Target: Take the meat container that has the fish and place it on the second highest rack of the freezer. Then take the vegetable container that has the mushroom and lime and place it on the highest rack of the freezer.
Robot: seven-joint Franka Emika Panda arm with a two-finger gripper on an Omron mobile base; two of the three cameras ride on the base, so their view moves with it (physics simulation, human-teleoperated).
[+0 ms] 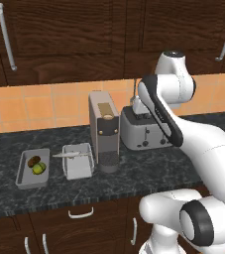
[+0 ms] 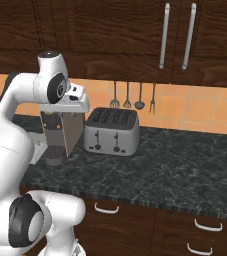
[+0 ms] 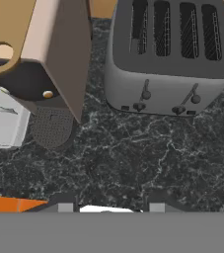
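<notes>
The dark marble-patterned counter (image 1: 148,171) carries a grey four-slot toaster (image 3: 170,54) and a tall beige coffee machine (image 1: 104,131). Left of it sit two grey trays: one (image 1: 78,161) with the thin silver fish (image 1: 70,154), one (image 1: 32,168) with brown mushroom (image 1: 33,160) and lime (image 1: 38,168). The gripper (image 3: 107,206) hovers, fingers apart, empty.

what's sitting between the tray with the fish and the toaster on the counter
The coffee machine stands between the fish tray and the toaster, close beside the tray. The left base view shows this.
</notes>
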